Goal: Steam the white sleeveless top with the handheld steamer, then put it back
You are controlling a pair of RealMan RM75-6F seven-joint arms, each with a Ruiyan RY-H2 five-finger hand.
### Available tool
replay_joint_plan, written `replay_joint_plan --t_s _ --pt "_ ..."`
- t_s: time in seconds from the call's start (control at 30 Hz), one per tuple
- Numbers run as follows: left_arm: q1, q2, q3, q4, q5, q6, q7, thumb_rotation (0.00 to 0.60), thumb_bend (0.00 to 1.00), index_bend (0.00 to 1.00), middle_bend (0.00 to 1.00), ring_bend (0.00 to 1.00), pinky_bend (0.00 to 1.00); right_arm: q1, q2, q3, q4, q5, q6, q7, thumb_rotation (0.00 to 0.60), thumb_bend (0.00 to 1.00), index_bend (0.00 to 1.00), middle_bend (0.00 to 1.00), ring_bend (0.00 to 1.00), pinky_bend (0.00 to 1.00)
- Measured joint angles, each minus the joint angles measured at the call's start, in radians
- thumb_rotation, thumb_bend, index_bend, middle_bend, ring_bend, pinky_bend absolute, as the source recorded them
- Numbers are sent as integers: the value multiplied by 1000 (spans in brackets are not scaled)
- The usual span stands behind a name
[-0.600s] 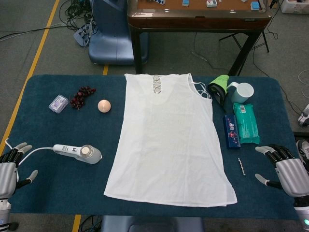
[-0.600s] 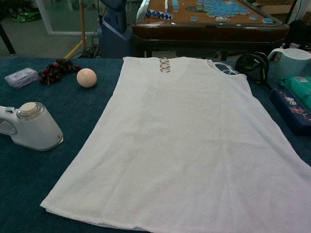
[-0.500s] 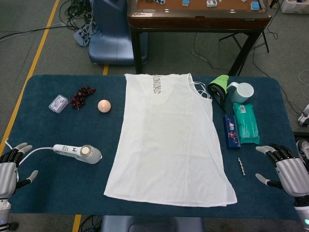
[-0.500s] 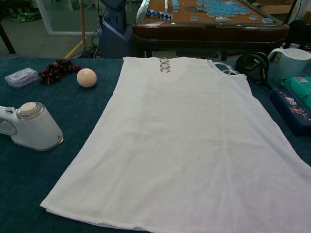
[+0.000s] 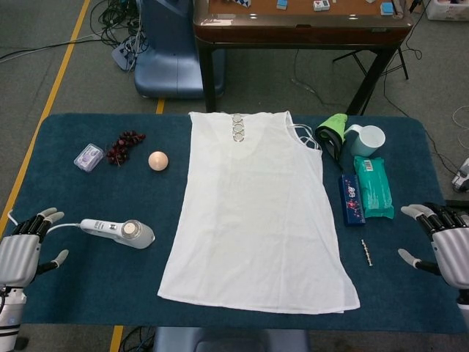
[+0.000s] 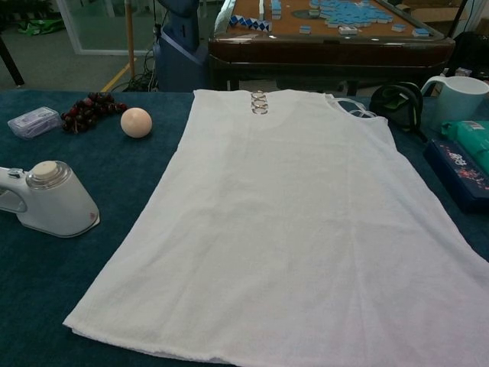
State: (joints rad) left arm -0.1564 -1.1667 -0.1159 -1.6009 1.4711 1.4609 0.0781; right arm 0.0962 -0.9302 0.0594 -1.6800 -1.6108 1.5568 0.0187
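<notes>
At the near left corner of the dark blue table (image 5: 88,286), the left hand (image 5: 22,253) hovers with fingers spread and nothing in them. At the near right edge the right hand (image 5: 447,246) is likewise spread wide and empty. Neither hand shows in the chest view.

Just beyond the left hand lies the handheld steamer (image 5: 121,232), white, on its side, its round head toward the garment and its cord (image 5: 62,227) trailing back toward the left hand. It rests on the cloth apart from both the hand and the top.

The white sleeveless top (image 5: 256,220) lies flat down the middle of the table, hem nearest, neckline with metal rings (image 5: 238,128) farthest. Nothing lies on it.

To its right, near the right hand, a small thin metal piece (image 5: 366,253) lies on the cloth. Farther back sit a dark blue box (image 5: 351,199) and, just beside it, a teal pack of wipes (image 5: 374,186). Beyond these stand a pale mug (image 5: 368,139) and a green and black object (image 5: 331,133) touching the top's shoulder straps.

On the far left are a peach-coloured ball (image 5: 157,160), a bunch of dark red grapes (image 5: 123,147) and a small clear packet (image 5: 89,157), well apart from the steamer.

Behind the table stand a wooden table (image 5: 300,26) and a blue chair (image 5: 172,51).
</notes>
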Motion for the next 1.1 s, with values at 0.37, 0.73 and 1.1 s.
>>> replay_joint_plan --t_s 0.37,0.73,1.1 --pt "-133 -31 -5 98 32 -178 -39 600 177 140 172 208 254 7 29 3 -37 13 -28 -9 600 126 260 270 189 203" --pt "-237 -131 1 243 -5 -319 -48 600 177 132 155 208 254 -14 30 -6 -29 18 -14 5 600 127 260 270 189 203" --pt "-282 -188 13 339 -46 -384 -8 600 177 330 152 202 254 -20 28 -11 -21 16 -17 20 600 126 260 270 189 203"
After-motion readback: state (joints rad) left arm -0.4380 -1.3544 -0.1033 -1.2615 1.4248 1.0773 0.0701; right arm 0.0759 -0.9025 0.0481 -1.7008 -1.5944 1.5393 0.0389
